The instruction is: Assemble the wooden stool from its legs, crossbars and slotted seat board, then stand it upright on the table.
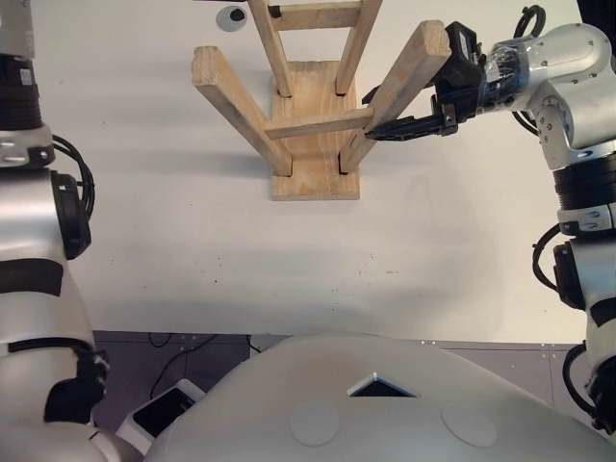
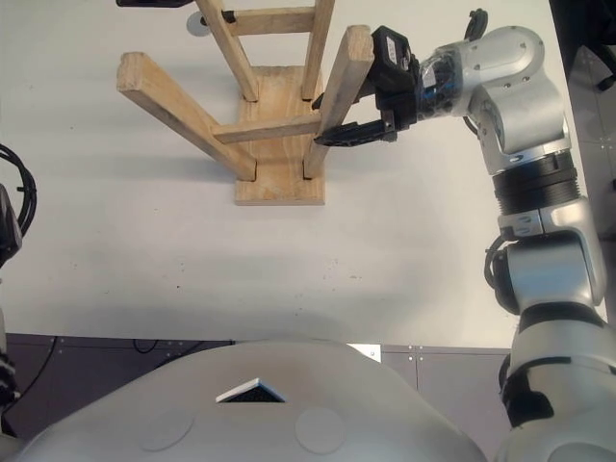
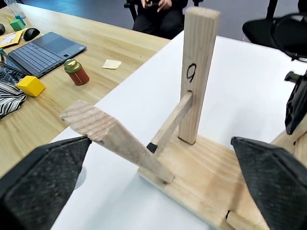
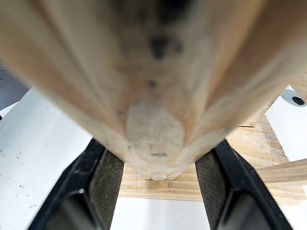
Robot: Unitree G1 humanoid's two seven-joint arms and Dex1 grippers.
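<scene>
White table point(image 1: 192, 260) runs from the near edge to the top of the head views. Toward its far middle the stool stands upside down. The board point(image 1: 313, 183) lies flat and four legs rise from it.

The near left leg point(image 1: 241, 111) and near right leg point(image 1: 404, 77) lean outward, joined by a crossbar point(image 1: 318, 123). The right gripper point(image 1: 380, 114) is clamped on the near right leg partway up. In the head views the leg hides most of its rear side. From its own wrist the leg blocks nearly everything, with dark fingers point(image 4: 108, 179) pressed on either flank and a strip of board behind.

Farther back, the far legs point(image 1: 271, 48) are cut off by the top edge, so their ends cannot be seen. A small round disc point(image 1: 231, 15) lies on the table just left of them; I can't tell what it is.

The left gripper point(image 3: 158, 184) hangs close to the stool, its pads point(image 3: 43, 182) wide apart and clear of the wood. Just where it sits over the table is hard to tell. Beyond it is a wooden desk point(image 3: 57, 115) with a laptop point(image 3: 45, 50).
</scene>
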